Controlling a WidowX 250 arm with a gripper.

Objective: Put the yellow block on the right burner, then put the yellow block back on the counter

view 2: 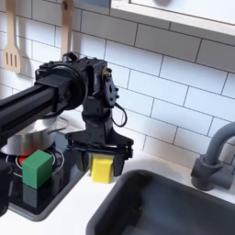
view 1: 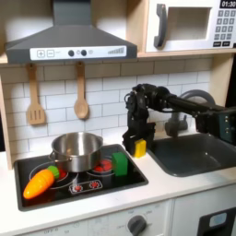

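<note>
Gripper over the yellow block at the hob's edge.

In the first exterior view, the gripper (view 1: 138,140) stands over the yellow block (view 1: 139,147), which sits on the counter (view 1: 175,189) beside the hob (view 1: 129,177). In the second exterior view, its fingers (view 2: 76,144) straddle the block's flat sides; whether they pinch it, I cannot tell. The block looks light, rigid, slick plastic, best taken across opposite faces. No legible labels.

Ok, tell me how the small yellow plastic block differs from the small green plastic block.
The small yellow plastic block is bright yellow; the small green plastic block is green. The yellow block sits at the black hob's edge between the tool's fingers, while the green block stands free on the hob by the steel pot. Both are plain cuboids of similar size.
</note>
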